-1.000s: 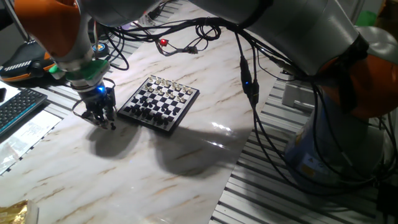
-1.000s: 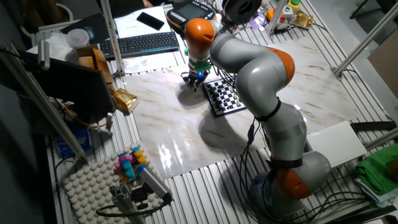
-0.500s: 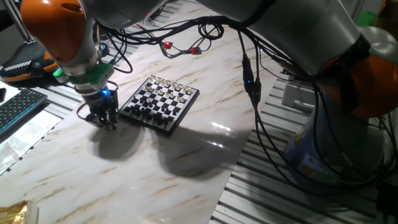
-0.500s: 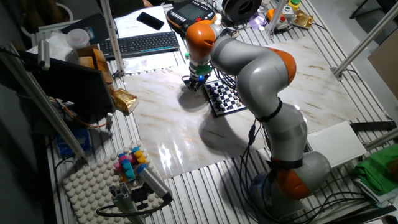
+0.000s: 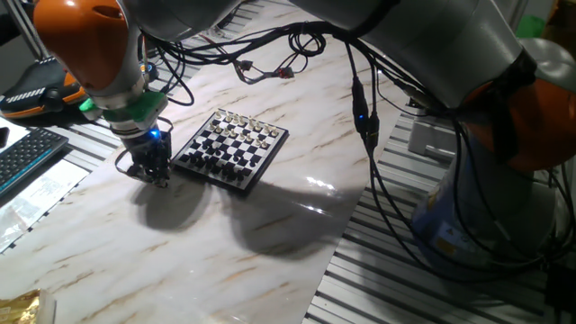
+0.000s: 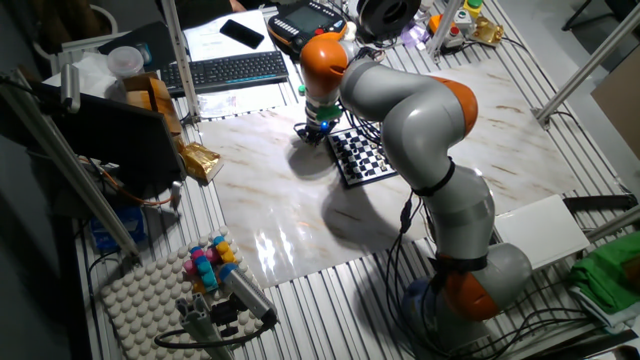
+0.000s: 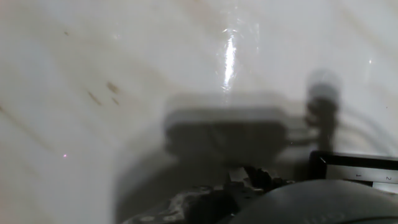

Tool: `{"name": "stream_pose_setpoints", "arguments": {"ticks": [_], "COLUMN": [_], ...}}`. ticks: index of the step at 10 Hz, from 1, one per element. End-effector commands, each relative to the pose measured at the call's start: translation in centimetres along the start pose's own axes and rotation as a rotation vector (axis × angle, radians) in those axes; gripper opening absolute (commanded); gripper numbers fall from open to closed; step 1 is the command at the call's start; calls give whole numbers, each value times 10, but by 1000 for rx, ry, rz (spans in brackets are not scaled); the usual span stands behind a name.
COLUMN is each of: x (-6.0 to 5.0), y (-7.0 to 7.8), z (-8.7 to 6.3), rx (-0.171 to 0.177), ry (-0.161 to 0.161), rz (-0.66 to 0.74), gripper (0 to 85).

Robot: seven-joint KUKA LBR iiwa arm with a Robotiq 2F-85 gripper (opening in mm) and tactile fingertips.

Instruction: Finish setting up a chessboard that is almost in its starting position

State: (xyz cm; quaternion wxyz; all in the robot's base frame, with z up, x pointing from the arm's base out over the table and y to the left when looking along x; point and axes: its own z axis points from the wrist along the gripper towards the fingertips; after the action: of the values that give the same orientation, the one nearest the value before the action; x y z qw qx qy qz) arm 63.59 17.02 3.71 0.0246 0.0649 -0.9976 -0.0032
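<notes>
The chessboard (image 5: 232, 148) lies on the marble tabletop, small, black-and-white checkered, with rows of tiny black and pale pieces; it also shows in the other fixed view (image 6: 362, 155). My gripper (image 5: 159, 178) hangs low over the table just off the board's left side, also seen in the other fixed view (image 6: 312, 135). Its fingers stand close together. In the blurred hand view, no chess piece shows in the gripper; the board's dark rim (image 7: 357, 168) shows at the right.
A black keyboard (image 5: 22, 157) lies at the table's left edge. Cables (image 5: 270, 63) run behind the board. A gold foil packet (image 6: 200, 158) and a peg tray with coloured parts (image 6: 150, 300) sit farther off. The arm's body (image 6: 440, 180) arches over the board.
My gripper has drifted slightly to the right, toward the board's left edge, staying low. The board and its pieces have not moved.
</notes>
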Motion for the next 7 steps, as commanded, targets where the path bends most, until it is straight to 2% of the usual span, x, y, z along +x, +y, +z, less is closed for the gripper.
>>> {"name": "stream_pose_setpoints", "arguments": {"ticks": [1,3,4,6,7], "x": [0,0,0,-1,-2], "y": [0,-5,-11,-24,-33], "z": [-1,-11,-22,-39,-43], "rx": [1,-5,-5,16,20], "ry": [-4,-8,-6,0,-1], "rz": [-3,-5,0,-5,-6], "gripper": [103,90,73,33,10]}}
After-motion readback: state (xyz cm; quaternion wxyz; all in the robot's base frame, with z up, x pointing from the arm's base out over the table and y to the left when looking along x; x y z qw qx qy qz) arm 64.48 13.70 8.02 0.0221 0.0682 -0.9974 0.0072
